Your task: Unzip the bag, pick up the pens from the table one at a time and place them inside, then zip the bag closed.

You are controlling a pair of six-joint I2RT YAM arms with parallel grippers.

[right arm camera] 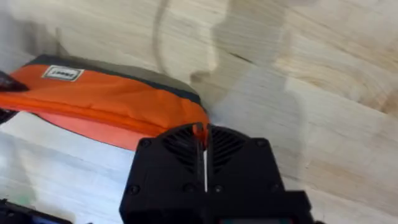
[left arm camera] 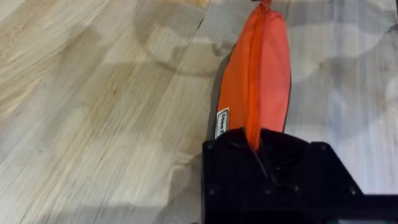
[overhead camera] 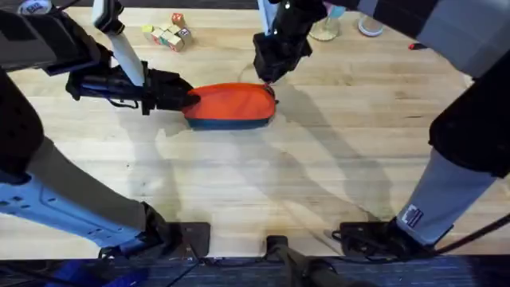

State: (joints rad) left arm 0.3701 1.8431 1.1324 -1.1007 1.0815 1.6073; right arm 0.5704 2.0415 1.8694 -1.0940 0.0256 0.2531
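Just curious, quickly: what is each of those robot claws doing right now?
Left gripper: shut on one end of the orange pencil pouch.
Right gripper: shut on the zipper pull at the other end.

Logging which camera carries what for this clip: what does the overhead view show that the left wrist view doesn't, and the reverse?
Only the overhead view shows both arms at once: the left hand at one end of the bag, the right hand at the other, plus small coloured blocks farther back on the table. Only the left wrist view shows the zipper line running down the bag's length, shut as far as visible, and a small white label. Both show the orange bag gripped at its end by the left hand.
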